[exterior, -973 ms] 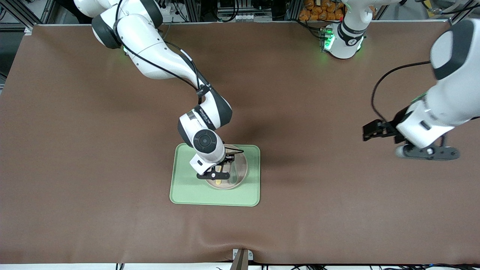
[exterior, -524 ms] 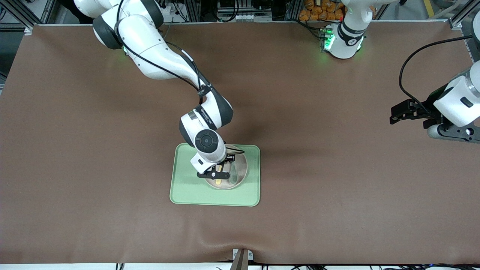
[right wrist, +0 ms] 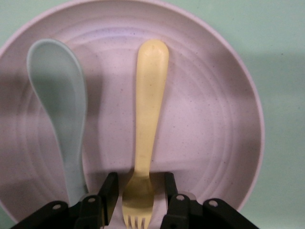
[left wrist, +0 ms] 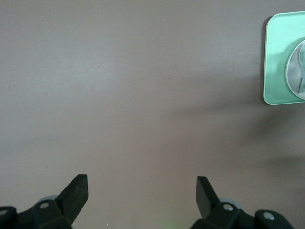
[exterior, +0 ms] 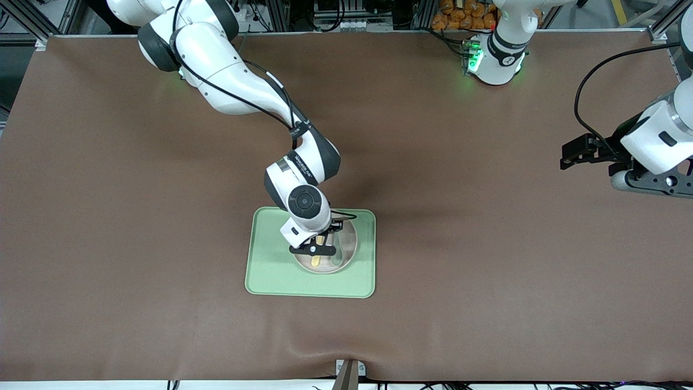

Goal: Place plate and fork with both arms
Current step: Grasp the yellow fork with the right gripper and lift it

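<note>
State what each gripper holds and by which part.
Right gripper: jaws flank the fork near its tines on the plate; contact cannot be told. Left gripper: open, nothing.

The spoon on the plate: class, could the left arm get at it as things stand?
Probably not: the right gripper sits low over the plate, straddling the fork beside the spoon, while the left gripper waits at the table's end, open.

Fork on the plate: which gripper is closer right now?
Right. The right gripper straddles the fork on the plate; the left gripper waits, open, at the left arm's end of the table.
</note>
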You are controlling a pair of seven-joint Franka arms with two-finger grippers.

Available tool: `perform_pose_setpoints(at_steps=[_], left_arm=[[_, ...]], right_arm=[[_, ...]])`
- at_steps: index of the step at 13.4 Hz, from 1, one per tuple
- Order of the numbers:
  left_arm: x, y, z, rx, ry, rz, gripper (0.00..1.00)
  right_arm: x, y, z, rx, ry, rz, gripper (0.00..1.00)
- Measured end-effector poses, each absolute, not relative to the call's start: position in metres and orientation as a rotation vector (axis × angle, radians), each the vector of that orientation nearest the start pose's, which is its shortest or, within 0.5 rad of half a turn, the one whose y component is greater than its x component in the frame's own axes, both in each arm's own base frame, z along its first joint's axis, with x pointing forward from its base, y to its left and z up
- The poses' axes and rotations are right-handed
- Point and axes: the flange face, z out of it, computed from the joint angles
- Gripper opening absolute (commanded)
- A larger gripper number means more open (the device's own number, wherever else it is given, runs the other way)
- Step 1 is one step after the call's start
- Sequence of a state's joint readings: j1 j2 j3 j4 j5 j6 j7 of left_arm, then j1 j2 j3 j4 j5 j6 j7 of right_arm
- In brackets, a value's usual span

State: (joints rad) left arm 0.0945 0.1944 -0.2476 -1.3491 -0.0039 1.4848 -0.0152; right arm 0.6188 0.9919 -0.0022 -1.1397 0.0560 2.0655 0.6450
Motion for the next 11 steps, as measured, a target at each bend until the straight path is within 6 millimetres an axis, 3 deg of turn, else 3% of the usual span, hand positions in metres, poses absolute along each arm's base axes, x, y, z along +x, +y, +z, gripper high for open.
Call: perform_pose_setpoints(at_steps=[8, 11], left_arm=[[0.598, -0.076, 0.609, -3.178, 0.211, 0.101, 1.0], [0.597, -0.076, 0.608, -3.177, 0.211, 0.106, 1.0]], right_arm=[[0.628, 0.436, 0.203, -3.144, 0.121, 0.108, 0.0], [0.641, 0.417, 0.22, -3.149, 0.162, 0.128, 0.0]])
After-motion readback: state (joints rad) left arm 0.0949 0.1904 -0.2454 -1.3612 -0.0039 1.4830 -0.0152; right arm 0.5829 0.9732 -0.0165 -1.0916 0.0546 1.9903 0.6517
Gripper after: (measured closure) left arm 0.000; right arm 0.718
